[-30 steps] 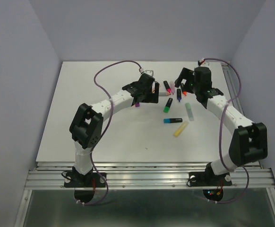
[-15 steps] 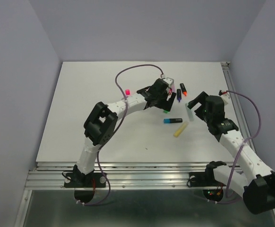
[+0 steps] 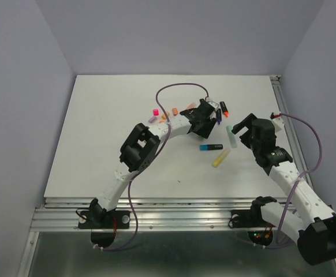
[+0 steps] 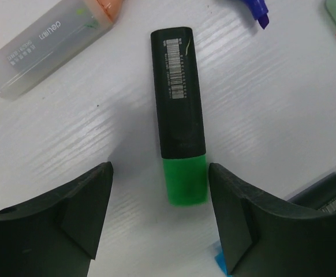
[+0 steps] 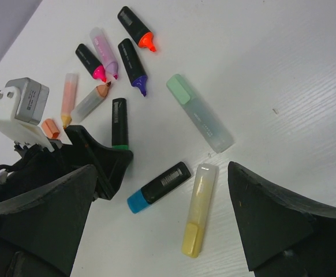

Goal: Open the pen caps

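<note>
Your left claw (image 4: 159,184) is spread apart over the green pen (image 4: 178,98), just right of the middle of the desk (image 3: 99,150). The green cap (image 4: 186,182) sits right between the fingers (image 4: 87,208). It's just beside the right one, with a clear gap to the left one, and the barrel points away from the claw. Your right claw (image 5: 162,173) is wide apart too, hanging to the right of the blue pen (image 5: 159,186) and yellow pen (image 5: 198,210) and gripping nothing. A loose pink cap (image 3: 155,111) and orange cap (image 3: 174,110) lie left of the left claw, nearer the far edge.

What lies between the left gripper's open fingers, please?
The green cap of a black-barrelled pen, lying on the table; the left wrist view shows it.
</note>
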